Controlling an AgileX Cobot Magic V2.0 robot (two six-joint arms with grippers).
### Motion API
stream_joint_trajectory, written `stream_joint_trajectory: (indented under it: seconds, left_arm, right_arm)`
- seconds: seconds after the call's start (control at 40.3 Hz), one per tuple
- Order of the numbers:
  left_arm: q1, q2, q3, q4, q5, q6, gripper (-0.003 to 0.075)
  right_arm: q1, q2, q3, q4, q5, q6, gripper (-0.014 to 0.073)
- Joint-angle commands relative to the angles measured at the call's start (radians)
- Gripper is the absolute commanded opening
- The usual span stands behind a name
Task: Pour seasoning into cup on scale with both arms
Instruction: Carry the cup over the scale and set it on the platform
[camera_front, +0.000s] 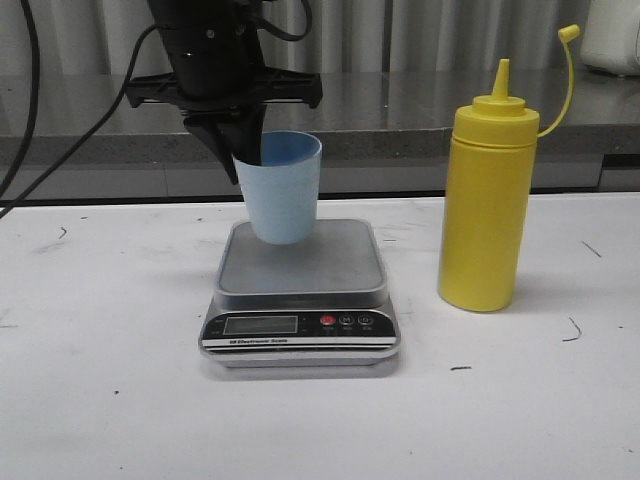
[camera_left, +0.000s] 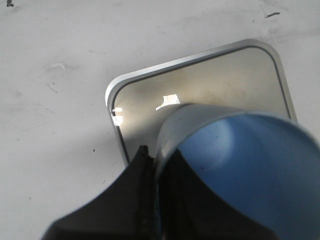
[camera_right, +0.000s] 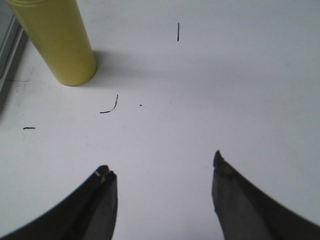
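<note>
The left gripper (camera_front: 247, 160) pinches the rim of the light blue plastic tumbler (camera_front: 283, 190) over the silver-grey scale (camera_front: 300, 262), while the right gripper (camera_right: 162, 172), spread wide, faces bare table beside the tall yellow squeeze bottle (camera_right: 56, 40), likely smooth and yielding, best grasped mid-body.

scale display (camera_front: 260, 324) too small to read, seasoning bottle (camera_right: 55, 40) top cut off in right wrist view
</note>
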Motion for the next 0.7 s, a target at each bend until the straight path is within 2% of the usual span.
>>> stream_joint_trajectory:
  seconds: [0.0, 0.174, 0.248, 0.521, 0.596, 0.67]
  left_arm:
    - [-0.007, -0.048, -0.033, -0.018, -0.034, -0.014, -0.0020]
    - [-0.007, -0.048, -0.033, -0.018, -0.031, -0.014, -0.0017]
    - [-0.007, -0.048, -0.033, -0.023, -0.024, -0.007, 0.0015]
    - [-0.007, -0.048, -0.033, -0.039, -0.017, 0.005, 0.0342]
    - [-0.007, -0.048, -0.033, -0.039, -0.025, 0.005, 0.0401]
    - [-0.007, -0.048, -0.033, -0.039, -0.036, 0.005, 0.0425]
  right_arm:
    - [-0.005, 0.007, -0.032, -0.014, -0.060, -0.006, 0.0440]
    - [-0.005, 0.007, -0.032, -0.014, -0.060, -0.006, 0.0440]
    - [-0.005, 0.007, -0.032, -0.014, -0.060, -0.006, 0.0440]
    - [-0.005, 0.007, -0.032, -0.014, -0.060, -0.006, 0.0440]
    - [-0.005, 0.007, -0.032, -0.014, -0.060, -0.006, 0.0440]
    - [-0.005, 0.007, -0.032, -0.014, -0.060, -0.006, 0.0440]
